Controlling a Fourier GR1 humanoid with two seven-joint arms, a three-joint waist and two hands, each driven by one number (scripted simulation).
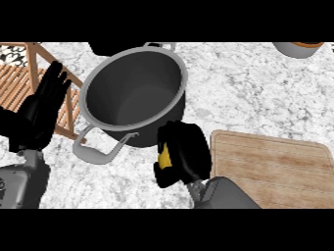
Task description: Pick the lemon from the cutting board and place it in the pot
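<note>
Your right hand [181, 153] is curled shut around the small yellow lemon [165, 157]; only a sliver of yellow shows between the black fingers. The hand sits just beside the near wall of the dark grey metal pot [133, 93] with its silvery rim and loop handles, and just left of the light wooden cutting board [278, 169]. The lemon is off the board and outside the pot. Your left hand [43, 110] rests open, fingers straight and upward, at the left, over a slatted wooden rack [3, 81].
</note>
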